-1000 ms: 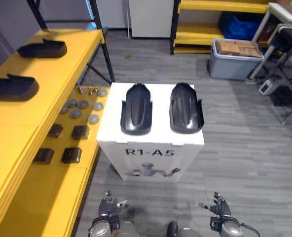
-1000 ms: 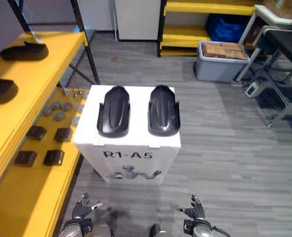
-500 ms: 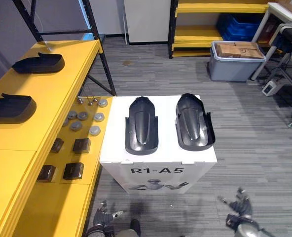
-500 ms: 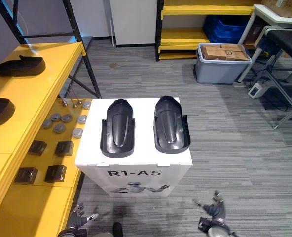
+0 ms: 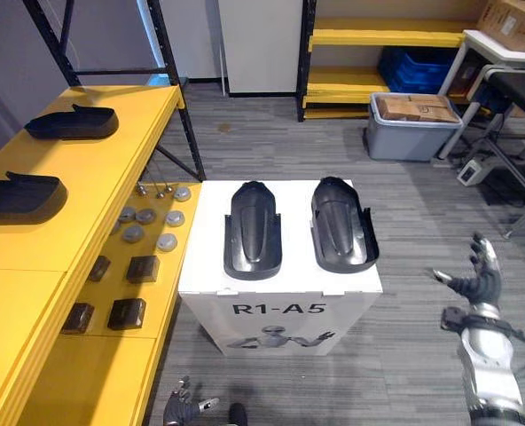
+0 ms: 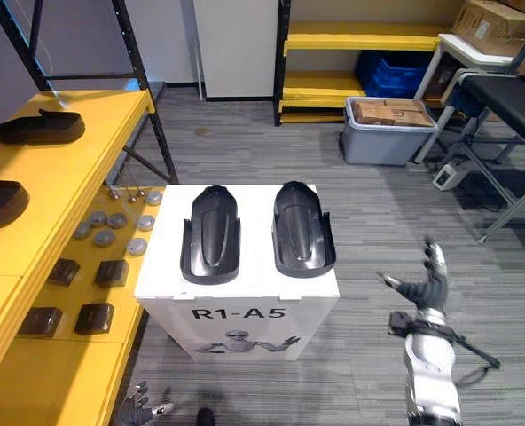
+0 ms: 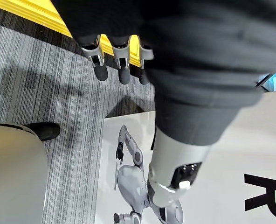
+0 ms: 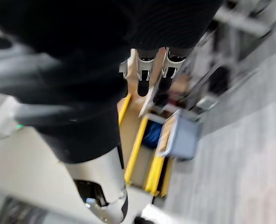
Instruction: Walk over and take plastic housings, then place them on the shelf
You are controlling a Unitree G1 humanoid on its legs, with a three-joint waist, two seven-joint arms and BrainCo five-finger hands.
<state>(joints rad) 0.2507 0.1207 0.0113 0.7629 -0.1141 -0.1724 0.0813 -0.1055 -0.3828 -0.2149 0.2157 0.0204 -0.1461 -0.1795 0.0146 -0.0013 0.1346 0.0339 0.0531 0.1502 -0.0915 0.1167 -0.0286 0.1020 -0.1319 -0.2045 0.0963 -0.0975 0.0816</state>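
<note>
Two black plastic housings lie side by side on a white box (image 5: pixel 280 288): the left housing (image 5: pixel 253 229) and the right housing (image 5: pixel 340 223). Two more black housings (image 5: pixel 71 123) (image 5: pixel 19 196) rest on the yellow shelf (image 5: pixel 76 204) at the left. My right hand (image 5: pixel 477 278) is raised to the right of the box, fingers spread and holding nothing. My left hand (image 5: pixel 184 411) hangs low in front of the box's lower left, fingers straight, also seen as left hand (image 7: pixel 119 51) in its wrist view.
On the lower yellow shelf level lie round grey discs (image 5: pixel 147 226) and small dark blocks (image 5: pixel 128 288). A grey bin with cardboard (image 5: pixel 413 124) and a yellow rack (image 5: pixel 378 53) stand behind. Chair or cart legs (image 5: pixel 502 160) are at the right.
My right hand has risen from low near the floor to beside the box, fingers spread. The camera has shifted, so the box sits slightly lower and more of the room behind shows.
</note>
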